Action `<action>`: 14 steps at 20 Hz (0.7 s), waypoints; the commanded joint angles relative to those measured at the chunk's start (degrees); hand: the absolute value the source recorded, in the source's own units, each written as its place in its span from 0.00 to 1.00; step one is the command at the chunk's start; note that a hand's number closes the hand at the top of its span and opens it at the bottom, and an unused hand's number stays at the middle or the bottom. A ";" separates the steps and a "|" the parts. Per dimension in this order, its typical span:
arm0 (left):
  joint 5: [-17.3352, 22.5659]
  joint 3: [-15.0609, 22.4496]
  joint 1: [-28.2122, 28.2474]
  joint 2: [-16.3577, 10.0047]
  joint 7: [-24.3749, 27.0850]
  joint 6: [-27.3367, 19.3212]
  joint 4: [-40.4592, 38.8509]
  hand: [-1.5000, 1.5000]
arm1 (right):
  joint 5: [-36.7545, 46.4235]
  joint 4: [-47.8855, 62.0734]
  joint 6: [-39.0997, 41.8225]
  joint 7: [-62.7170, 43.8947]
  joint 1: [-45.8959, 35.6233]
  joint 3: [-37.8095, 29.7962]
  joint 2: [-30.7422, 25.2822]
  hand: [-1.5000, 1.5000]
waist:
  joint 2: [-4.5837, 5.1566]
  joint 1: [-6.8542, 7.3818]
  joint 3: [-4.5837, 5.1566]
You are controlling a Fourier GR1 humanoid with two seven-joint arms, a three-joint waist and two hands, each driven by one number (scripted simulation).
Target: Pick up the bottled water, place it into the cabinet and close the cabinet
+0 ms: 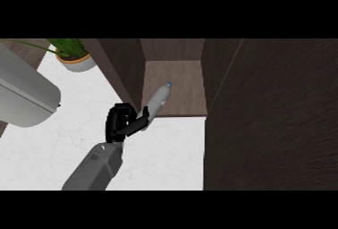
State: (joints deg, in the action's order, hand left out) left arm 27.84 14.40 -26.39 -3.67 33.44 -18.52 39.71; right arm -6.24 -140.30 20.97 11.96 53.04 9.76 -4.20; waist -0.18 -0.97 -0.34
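Before the cabinet (181, 96), left hand (120, 121) fingers (137, 124) grip the tilted bottled water (158, 99), cap pointing into it.

White, faintly veined worktop (165, 156), evenly lit. Potted plant (74, 57) in a pale pot at far left. Large rounded grey appliance (23, 94) on the left edge. Dark wood cabinet (175, 51) open at the front, lighter brown shelf (188, 89) inside. Broad dark wood panel (277, 125) fills the right.
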 commanded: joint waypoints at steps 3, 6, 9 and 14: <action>-0.56 3.99 -13.29 3.47 -7.38 -8.78 4.55 1.00 | -3.82 -2.07 1.32 -0.22 0.76 -1.74 -1.14 0.00 | -0.04 -2.59 0.25; 0.10 4.44 -13.57 3.47 -9.48 -11.47 4.54 1.00 | -4.68 -1.66 1.63 0.09 0.34 -3.37 -1.52 0.00 | 0.19 -2.87 0.26; -0.85 4.11 -14.58 3.48 -10.29 -13.97 2.61 1.00 | -4.80 -3.09 1.51 -0.81 -0.21 -2.40 -1.16 0.00 | 0.65 -3.45 0.35; -6.08 7.46 -16.00 -0.72 -11.87 -19.48 -0.22 1.00 | -4.64 -0.58 2.26 0.71 -2.21 -4.06 -1.61 0.00 | 0.98 -4.56 0.22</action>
State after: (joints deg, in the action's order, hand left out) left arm 25.52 20.15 -26.09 -5.01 26.73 -36.50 43.07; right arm -7.22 -139.78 22.79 13.08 51.26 6.76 -5.38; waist -0.18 -2.53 -0.64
